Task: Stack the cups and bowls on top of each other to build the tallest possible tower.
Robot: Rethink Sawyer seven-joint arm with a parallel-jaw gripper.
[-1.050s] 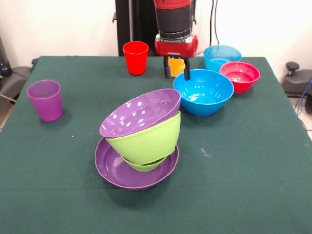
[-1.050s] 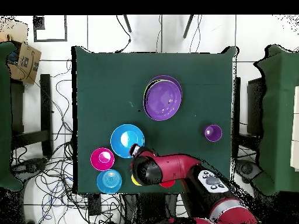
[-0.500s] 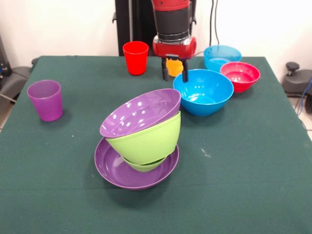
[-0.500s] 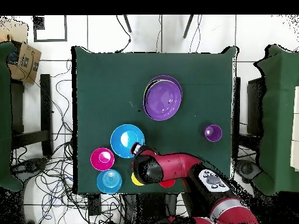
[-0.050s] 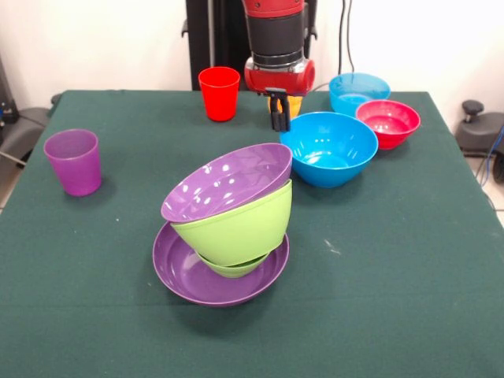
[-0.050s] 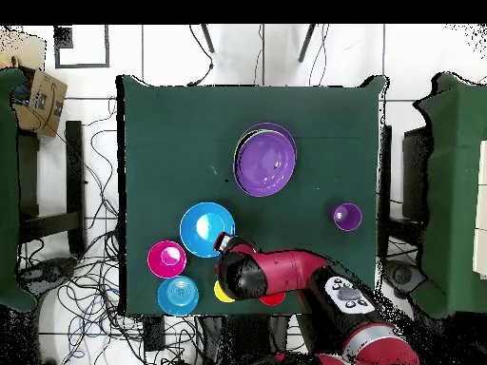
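The tower [image 5: 228,228] stands mid-table: a wide purple bowl [image 5: 185,276] at the bottom, a small green bowl in it, a lime green bowl [image 5: 240,224] on that, and a tilted purple bowl [image 5: 228,179] on top. My gripper [image 5: 278,118] hangs shut at the back, just left of the big blue bowl [image 5: 328,148]. The yellow-orange cup [image 5: 296,101] peeks out behind it, partly hidden. At the back left stands the red cup [image 5: 219,93], and the purple cup [image 5: 73,161] sits far left. Overhead, the tower [image 6: 265,160] and blue bowl [image 6: 204,228] show.
A red bowl [image 5: 387,122] and a light blue bowl [image 5: 359,90] sit at the back right, close to the blue bowl. Overhead, my arm [image 6: 276,276] covers the table edge near the yellow cup [image 6: 222,292].
The fingers stood apart with the yellow-orange cup showing between them; now they are together. The gripper has shifted slightly left. The bowls and other cups have not moved.
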